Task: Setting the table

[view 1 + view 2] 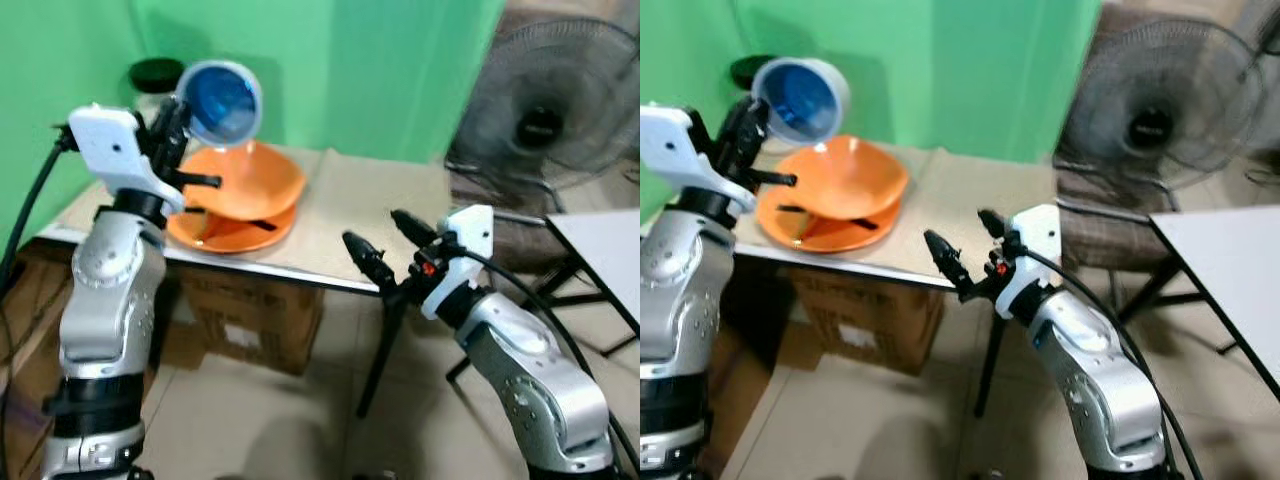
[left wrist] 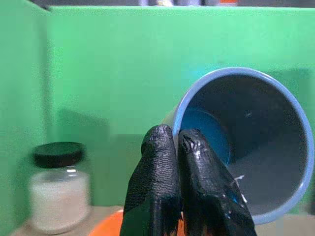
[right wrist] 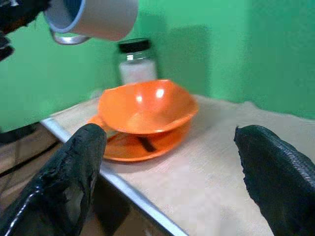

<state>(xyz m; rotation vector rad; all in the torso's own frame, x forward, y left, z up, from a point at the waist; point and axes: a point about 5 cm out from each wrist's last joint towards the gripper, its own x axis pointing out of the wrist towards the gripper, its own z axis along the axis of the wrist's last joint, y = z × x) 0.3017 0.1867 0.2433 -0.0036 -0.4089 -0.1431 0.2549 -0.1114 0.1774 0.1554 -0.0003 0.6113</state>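
Left claw (image 1: 172, 128) pinched shut on rim of tilted blue cup (image 1: 222, 103), above orange bowl (image 1: 252, 180); likely light, rigid, slippery; right claw (image 1: 388, 246) wide open, empty.

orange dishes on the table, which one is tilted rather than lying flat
The deep orange plastic bowl is the tilted one: it leans on the flat orange plate beneath it, which lies level on the beige-covered table.

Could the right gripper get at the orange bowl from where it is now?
Probably yes. The right gripper hangs open just off the table's front edge, and the cloth between it and the orange bowl is bare. The blue cup in the left gripper hovers above the bowl, which could crowd a top approach.
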